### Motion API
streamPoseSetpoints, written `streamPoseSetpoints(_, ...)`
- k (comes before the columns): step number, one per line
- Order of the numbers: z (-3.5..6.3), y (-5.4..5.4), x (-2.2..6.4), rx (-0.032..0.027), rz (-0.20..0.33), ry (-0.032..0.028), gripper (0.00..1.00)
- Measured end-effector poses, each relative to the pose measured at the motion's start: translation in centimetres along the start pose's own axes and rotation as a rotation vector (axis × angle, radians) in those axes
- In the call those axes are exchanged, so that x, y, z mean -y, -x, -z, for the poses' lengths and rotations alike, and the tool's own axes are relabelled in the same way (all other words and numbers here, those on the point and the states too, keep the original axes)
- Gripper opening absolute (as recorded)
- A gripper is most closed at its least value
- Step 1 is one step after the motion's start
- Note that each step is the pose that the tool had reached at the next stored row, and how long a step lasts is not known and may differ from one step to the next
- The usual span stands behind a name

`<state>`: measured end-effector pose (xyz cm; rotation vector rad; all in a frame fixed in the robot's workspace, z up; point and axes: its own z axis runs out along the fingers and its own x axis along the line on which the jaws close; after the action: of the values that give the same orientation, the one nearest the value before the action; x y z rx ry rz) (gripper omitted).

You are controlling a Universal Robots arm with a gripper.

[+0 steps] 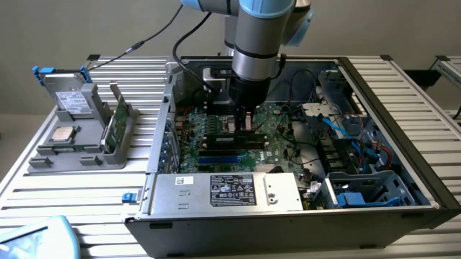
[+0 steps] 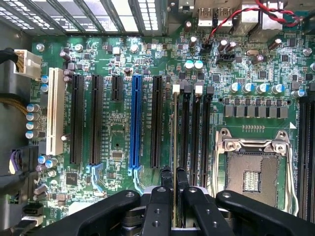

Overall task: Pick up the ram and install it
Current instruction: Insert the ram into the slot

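Ram [image 2: 174,128] is noted edge-on in the wrist view: a thin pale line, stood upright on its long edge. It is pinched between the two fingers [image 2: 166,184] of the gripper [image 2: 174,173], which is closed narrowly on the ram's flat faces. The hold is taken near mid-length, judged so that downward pressure is shared evenly by both ends.

The ram is lined up along the outermost of the memory slots [image 2: 196,132], parallel to the empty ones beside it, with a white latch [image 2: 176,89] at its far end. Whether it is fully seated or only resting in the slot mouth cannot be told.

The open socket [image 2: 251,172] is found just beyond the slot bank. The blue slot [image 2: 135,123] lies on the other side, near but apart.

In the exterior view the arm is hung straight down into the case [image 1: 403,135], and the ram is held low against the motherboard [image 1: 277,127]. A tray [image 1: 65,162] with green cards [image 1: 119,127] is set outside the case, at the exterior view's left, well apart.
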<state>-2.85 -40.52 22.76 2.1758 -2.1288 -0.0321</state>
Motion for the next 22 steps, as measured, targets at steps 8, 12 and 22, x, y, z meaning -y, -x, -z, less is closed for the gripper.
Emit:
streamPoseSetpoints(8, -0.14, 0.0, 0.01, -0.0031, 0.0, 0.0002, 0.15)
streamPoseSetpoints(12, -0.34, 0.01, 0.03, -0.0057, 0.0, 0.0002, 0.15)
streamPoseSetpoints(22, -0.51, 0.3, 0.05, -0.0099, -0.001, 0.0003, 0.15)
